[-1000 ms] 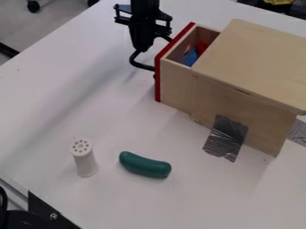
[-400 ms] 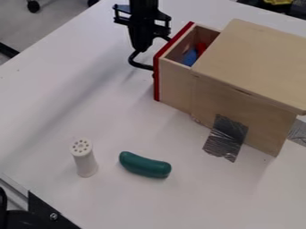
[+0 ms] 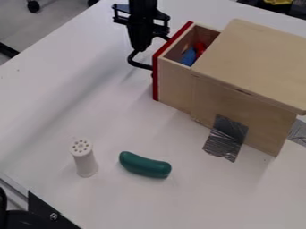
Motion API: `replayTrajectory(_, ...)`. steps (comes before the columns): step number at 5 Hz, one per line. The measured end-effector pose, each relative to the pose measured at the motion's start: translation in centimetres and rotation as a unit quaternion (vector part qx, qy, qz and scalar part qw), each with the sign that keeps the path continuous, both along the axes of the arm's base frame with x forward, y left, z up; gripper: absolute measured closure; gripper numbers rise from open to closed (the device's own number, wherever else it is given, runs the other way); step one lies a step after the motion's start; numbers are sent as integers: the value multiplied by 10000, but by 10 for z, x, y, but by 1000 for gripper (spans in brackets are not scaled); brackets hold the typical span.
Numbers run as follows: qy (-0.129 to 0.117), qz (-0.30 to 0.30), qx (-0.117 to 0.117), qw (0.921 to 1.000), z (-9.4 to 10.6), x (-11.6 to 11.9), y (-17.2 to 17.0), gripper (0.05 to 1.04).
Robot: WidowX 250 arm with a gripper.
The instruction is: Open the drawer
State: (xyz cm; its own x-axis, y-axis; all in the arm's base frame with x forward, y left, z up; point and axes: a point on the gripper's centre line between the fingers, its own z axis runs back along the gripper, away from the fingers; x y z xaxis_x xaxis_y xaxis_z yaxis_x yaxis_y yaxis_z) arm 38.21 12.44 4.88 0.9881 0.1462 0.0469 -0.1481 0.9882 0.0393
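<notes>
Lab-like room, white worktable (image 3: 92, 98), wheeled base (image 3: 33, 6) on grey floor (image 3: 36, 27)

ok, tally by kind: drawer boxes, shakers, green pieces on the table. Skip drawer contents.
Drawer boxes: 1, wooden box, drawer partway out
Shakers: 1, white shaker, upright
Green pieces: 1, curved green piece, lying down
Total: 3
</notes>
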Motion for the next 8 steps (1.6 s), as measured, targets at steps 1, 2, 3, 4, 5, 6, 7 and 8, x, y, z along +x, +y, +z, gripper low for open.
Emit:
replayTrajectory(1, 0, 0, 0, 10000, 0, 0, 1, 992)
replayTrajectory(2, 59, 40, -18, 10000, -4, 0, 4, 992)
replayTrajectory(3, 59, 78, -18, 10000, -4, 0, 7, 992)
replayTrajectory(4, 87, 79, 70, 9999, -4, 0, 13, 992)
replayTrajectory(5, 114, 330, 113, 9993, -2, -8, 36, 992)
replayTrajectory(6, 47, 426, 129, 9990, 2, -8, 43, 992)
replayTrajectory(7, 69, 429, 122, 9990, 2, -6, 43, 973)
replayTrajectory(8, 115, 543, 81, 9984, 1, -3, 45, 798)
